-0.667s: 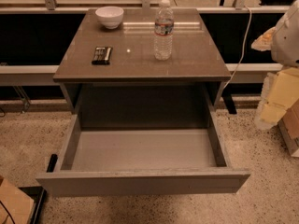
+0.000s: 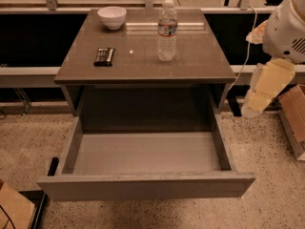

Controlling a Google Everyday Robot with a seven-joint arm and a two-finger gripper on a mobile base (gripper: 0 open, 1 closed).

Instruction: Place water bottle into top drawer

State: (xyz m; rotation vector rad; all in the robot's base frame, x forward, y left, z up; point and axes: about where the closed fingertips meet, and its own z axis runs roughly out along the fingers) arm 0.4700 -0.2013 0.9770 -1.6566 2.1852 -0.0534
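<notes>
The water bottle [image 2: 167,30] stands upright on the right half of the grey-brown table [image 2: 143,66]. It is clear with a white cap and a red, white and blue label band. The top drawer [image 2: 143,187] is pulled fully out under the table, and its grey interior holds nothing. My gripper [image 2: 263,90] hangs at the right edge of the view, beside the table's right side. It is about level with the bottle's top, well to its right, and apart from both bottle and drawer. It holds nothing that shows.
A white bowl [image 2: 112,17] sits at the table's back left, and a flat black object [image 2: 104,56] lies left of centre. A cardboard box [image 2: 293,120] stands on the floor at right and another [image 2: 14,209] at bottom left. A rail and cables run behind the table.
My arm and gripper have shifted a little to the left, toward the table. The bottle, bowl and drawer have not moved.
</notes>
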